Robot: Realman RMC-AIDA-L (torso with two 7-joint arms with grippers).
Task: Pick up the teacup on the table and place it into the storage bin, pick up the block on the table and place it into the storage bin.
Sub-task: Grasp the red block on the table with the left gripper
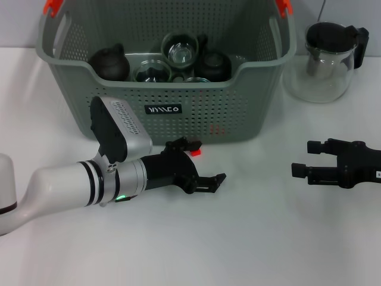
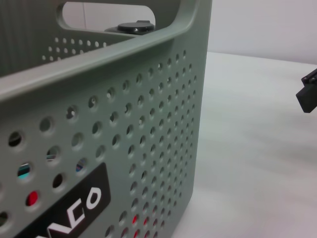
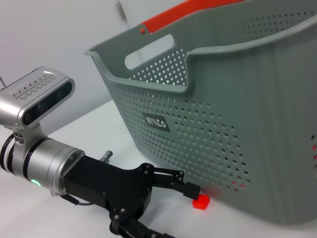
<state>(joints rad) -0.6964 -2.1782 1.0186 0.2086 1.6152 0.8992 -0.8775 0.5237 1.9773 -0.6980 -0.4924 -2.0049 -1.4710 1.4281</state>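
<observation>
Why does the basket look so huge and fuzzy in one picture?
Left wrist view: the storage bin sits right against the camera, so its label is cut off by the picture's edge. Head view: glare glints on the glass teapot. Right wrist view: the red block casts a soft shadow.

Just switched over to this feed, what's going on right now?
The left gripper is low over the table, open, with one fingertip next to a small red block lying by the front wall of the storage bin. The block is not gripped yet. The bin already holds dark teapots and glass cups. The right gripper waits open to the side, near a glass teapot.
</observation>
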